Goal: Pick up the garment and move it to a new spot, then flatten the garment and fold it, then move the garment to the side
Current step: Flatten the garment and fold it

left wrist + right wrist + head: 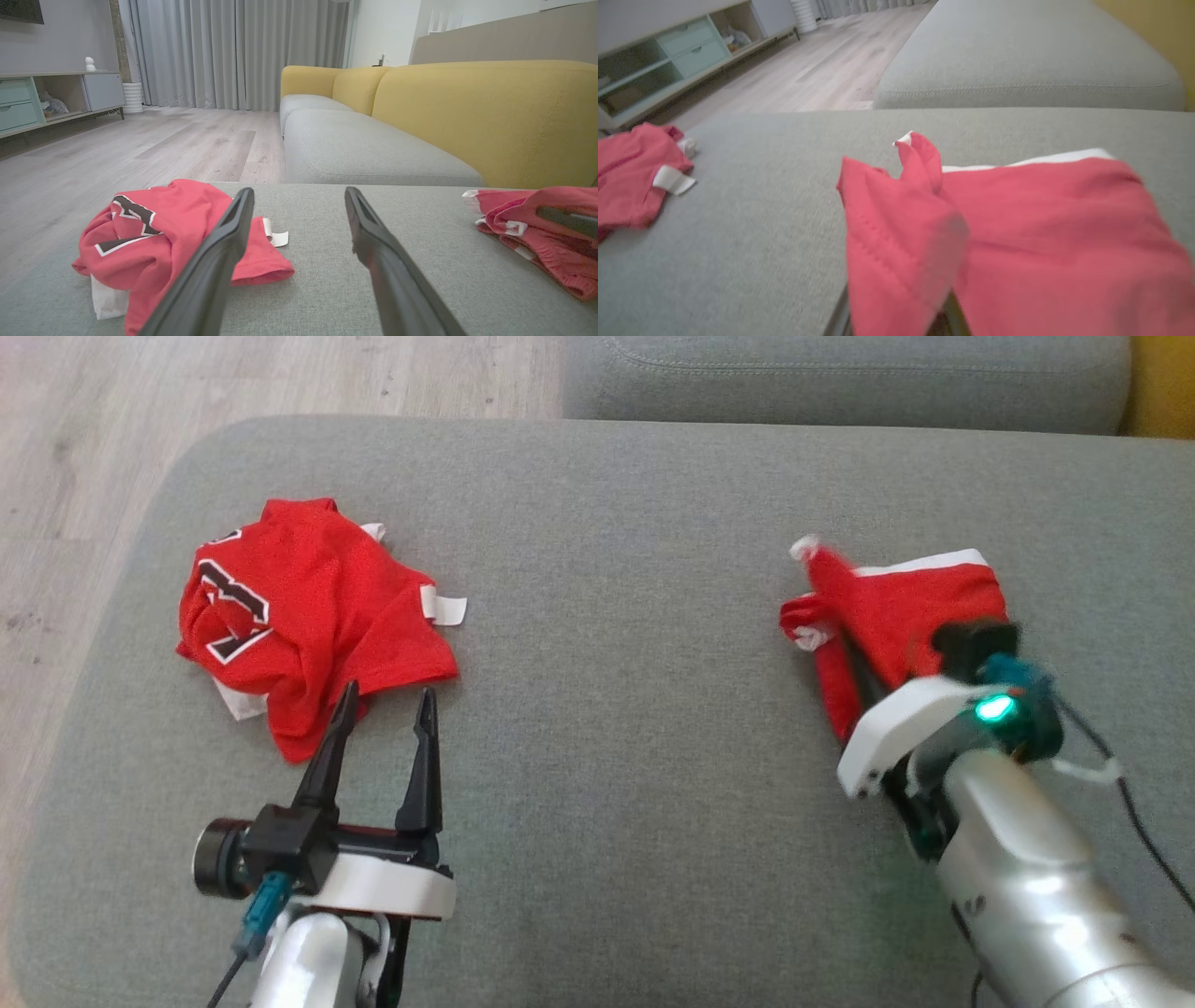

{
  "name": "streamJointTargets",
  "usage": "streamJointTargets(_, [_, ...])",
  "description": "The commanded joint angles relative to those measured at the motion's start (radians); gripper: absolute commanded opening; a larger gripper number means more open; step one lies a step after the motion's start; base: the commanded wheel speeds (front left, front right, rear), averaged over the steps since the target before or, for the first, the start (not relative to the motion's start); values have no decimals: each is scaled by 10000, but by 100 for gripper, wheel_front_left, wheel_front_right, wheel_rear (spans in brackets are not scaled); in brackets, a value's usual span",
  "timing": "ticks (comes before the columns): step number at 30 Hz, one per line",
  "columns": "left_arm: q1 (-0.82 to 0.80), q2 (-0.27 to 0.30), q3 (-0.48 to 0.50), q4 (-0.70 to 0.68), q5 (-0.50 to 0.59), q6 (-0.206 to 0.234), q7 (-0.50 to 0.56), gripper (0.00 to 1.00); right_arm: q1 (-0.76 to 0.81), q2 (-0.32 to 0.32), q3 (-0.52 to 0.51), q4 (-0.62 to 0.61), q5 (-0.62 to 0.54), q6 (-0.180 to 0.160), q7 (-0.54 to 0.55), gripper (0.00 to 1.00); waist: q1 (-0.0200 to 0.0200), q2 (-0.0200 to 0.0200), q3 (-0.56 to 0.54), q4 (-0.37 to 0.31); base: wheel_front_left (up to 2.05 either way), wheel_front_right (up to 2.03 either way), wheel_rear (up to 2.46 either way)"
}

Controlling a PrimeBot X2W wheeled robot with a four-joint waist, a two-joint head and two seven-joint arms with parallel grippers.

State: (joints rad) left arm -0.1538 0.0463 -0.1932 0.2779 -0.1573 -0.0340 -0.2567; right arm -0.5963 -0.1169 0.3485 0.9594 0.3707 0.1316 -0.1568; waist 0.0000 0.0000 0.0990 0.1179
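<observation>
A crumpled red jersey (299, 616) with black-and-white lettering lies on the left of the grey sofa seat (616, 616). My left gripper (388, 691) stands open just in front of the jersey's near edge, nothing between its fingers (219, 261); the jersey (154, 233) sits to the left of them. On the right, a second red garment with white trim (896, 607) is bunched and partly lifted off the seat. My right gripper (868, 677) is shut on it, with the cloth (1017, 233) draped over its fingers and hiding them.
Behind the seat runs another grey cushion (840, 373) with a yellow backrest (490, 107). Wooden floor (84, 457) lies past the seat's left edge. Bare grey fabric spans the middle between the two garments.
</observation>
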Motion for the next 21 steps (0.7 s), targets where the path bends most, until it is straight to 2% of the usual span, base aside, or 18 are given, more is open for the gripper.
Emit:
streamJointTargets(1, [-123,40,299,-345,-7,46,-51,100,-119,139,310,-201,-152,-9,-9,0,0,0,-4,-16,0,0,0])
streamJointTargets(5, [-109,40,281,-339,-17,51,-51,100,53,157,1001,162,-554,-9,-1,0,0,0,-14,-122,0,0,0])
streamJointTargets(6, [-109,40,276,-329,-16,44,-51,100,50,125,1173,250,-747,-9,-80,67,0,0,-17,-162,0,0,0])
streamJointTargets(7, [-111,40,272,-318,-14,37,-51,100,57,129,1275,359,-864,-9,-134,100,0,0,-24,-206,0,0,0])
streamJointTargets(10, [-126,40,285,-303,-7,47,-51,100,6,203,1565,601,-1154,-9,-268,100,0,0,-47,-379,0,0,0])
streamJointTargets(15, [-174,44,358,-317,7,39,-51,100,-247,318,1451,570,-1306,-9,-691,100,0,0,-144,-781,0,0,0])
streamJointTargets(21, [-239,44,442,-393,38,31,-51,100,-322,337,378,-428,-1192,-9,-1011,100,0,0,-398,-1402,0,0,0])
